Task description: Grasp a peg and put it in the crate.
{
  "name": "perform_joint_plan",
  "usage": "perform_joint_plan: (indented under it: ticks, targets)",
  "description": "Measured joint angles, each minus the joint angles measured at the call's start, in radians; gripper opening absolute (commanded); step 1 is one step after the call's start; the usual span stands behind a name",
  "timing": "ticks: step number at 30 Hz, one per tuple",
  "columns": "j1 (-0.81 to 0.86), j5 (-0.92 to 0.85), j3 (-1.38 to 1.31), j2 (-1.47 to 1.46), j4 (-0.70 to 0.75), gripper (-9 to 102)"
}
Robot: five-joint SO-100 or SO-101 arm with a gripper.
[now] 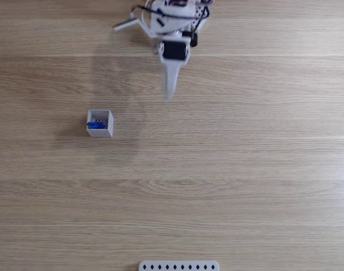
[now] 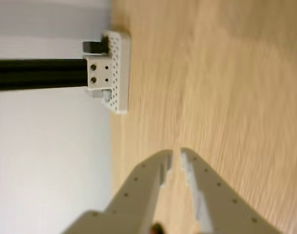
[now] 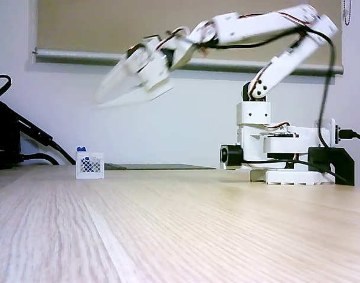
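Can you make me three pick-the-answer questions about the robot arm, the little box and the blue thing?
1. Where is the peg?
A. inside the crate
B. on the bare table
C. between the gripper's fingers

2. What colour is the peg?
A. red
B. blue
C. green

3. What is the gripper doing?
A. squeezing the peg
B. lifting the crate
C. holding nothing, with its fingertips nearly together

Answers:
1. A, since a fixed view from above shows the blue peg lying within the crate's white walls.
2. B, since it is bright blue in both fixed views, poking above the crate rim from the side.
3. C, since the wrist view shows a thin bare gap between the fingertips, and the gripper hangs high above the table, away from the crate.
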Motion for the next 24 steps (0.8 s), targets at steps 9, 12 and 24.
perform_joint_plan:
  ticks: [9,12,24]
  targets:
    - [-0.095,0.181,0.152,0.434,0.308,-1]
    - [-0.094,0.183,0.201,0.514,0.328,-1]
    - [-0.092,0.202,0.408,0.601,0.336,-1]
